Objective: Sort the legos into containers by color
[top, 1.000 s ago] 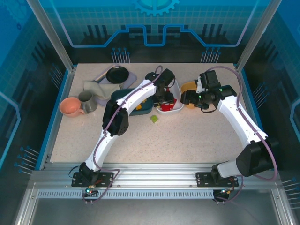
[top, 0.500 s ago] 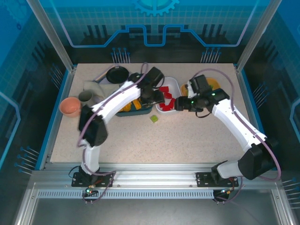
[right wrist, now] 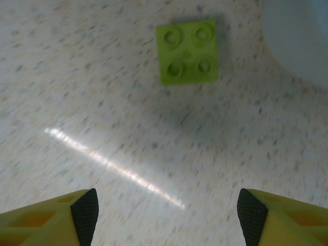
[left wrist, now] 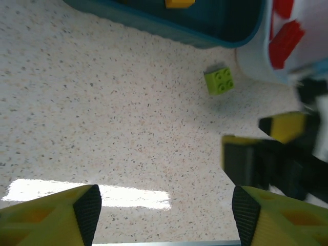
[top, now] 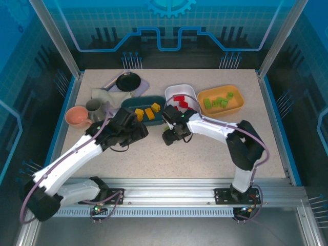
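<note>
One light green lego [right wrist: 187,51] lies alone on the table beside the white dish [right wrist: 300,36]; from the left wrist it shows as a small green lego [left wrist: 219,81]. My right gripper [right wrist: 165,215] hovers open just short of it, low over the table [top: 170,137]. My left gripper [left wrist: 165,212] is open and empty, back to the left [top: 138,131]. The dark teal dish [top: 130,105] holds yellow-orange legos [top: 148,113]. Red legos [top: 178,98] lie in the white dish [top: 174,88]. Green legos [top: 218,102] fill the yellow-orange dish [top: 221,87].
A pink cup [top: 77,117], a grey mug [top: 95,110], a crumpled cloth [top: 105,95] and a black pan [top: 128,81] crowd the far left. In the left wrist view the right gripper's fingers [left wrist: 277,154] stand close beside the white dish wall [left wrist: 251,61].
The left arm pulled back from the white dish toward the near left and opened wider. The right arm swung left from the yellow-orange dish to the loose green lego.
</note>
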`<state>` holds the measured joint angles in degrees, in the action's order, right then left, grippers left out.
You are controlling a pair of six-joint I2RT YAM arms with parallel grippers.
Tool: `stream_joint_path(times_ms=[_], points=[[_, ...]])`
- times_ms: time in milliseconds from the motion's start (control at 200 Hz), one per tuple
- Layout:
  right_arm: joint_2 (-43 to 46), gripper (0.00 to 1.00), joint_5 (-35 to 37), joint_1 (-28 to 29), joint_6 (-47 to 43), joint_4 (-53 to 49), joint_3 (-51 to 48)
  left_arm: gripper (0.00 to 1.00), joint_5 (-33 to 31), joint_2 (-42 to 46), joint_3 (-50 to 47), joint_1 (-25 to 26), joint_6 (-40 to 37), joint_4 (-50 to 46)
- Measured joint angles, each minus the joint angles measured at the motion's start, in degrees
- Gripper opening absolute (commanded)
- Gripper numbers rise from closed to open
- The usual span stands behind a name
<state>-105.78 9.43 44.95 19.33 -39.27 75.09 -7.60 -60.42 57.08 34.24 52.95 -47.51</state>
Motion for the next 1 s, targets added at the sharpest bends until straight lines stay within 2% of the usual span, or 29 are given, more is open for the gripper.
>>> stream_joint_path(times_ms=[160,305,440,585,740,890,1000], points=[[-7.85,0.73,3.26,0.0,-2.14,1.25,6.54,0.75,-2.14,10.73,-1.95,-0.33,1.16,-0.42],[-12.57,0.7,4.87,-0.04,-3.58,1.6,10.67,0.75,-3.61,14.64,-2.62,-0.35,1.49,-2.49],[-15.19,0.63,5.46,-0.57,-4.35,1.66,12.79,0.75,-4.22,15.39,-2.62,-0.35,1.66,-4.02],[-16.2,0.47,5.11,-1.11,-4.94,1.9,14.03,0.75,-4.72,15.93,-2.62,-0.35,1.81,-5.51],[-16.39,0.34,4.5,-1.18,-4.81,2.1,14.23,0.75,-4.94,16.28,-2.6,-0.35,2.14,-6.23],[-15.61,0.29,4.5,-1.18,-4.15,2.05,13.62,0.75,-4.98,15.67,-2.56,-0.35,1.99,-5.95],[-11.54,0.29,4.52,-1.4,-3.1,1.16,10.84,0.75,-3.65,12.94,-1.44,-0.35,0.46,-4.55]])
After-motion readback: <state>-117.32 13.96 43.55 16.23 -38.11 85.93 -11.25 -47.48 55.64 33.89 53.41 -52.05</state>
